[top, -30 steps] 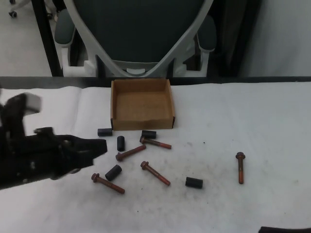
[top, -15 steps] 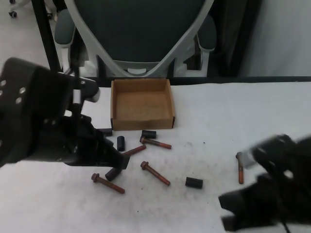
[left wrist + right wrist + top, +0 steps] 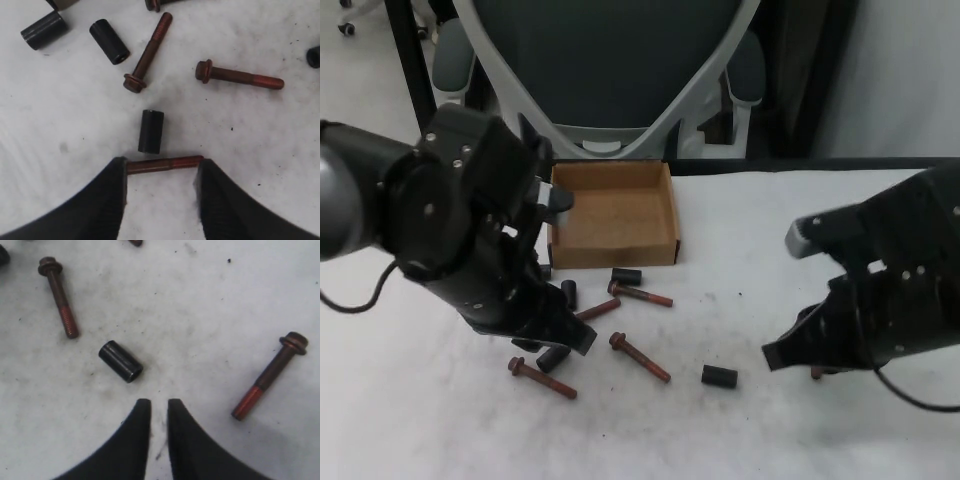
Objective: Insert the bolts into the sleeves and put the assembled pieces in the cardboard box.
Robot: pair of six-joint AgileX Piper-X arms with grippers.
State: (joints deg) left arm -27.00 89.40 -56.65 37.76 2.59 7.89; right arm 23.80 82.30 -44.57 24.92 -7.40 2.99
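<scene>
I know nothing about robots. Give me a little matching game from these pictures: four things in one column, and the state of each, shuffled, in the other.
Things
1. brown cardboard box
2. left gripper
3. right gripper
4. black cylindrical sleeve near the right gripper

States
a. fingers close together
b. nothing inside
c. lying on its side
d. fingers wide apart, reddish bolt seen between them

Pairs: 1-b, 2-d, 3-a, 4-c
</scene>
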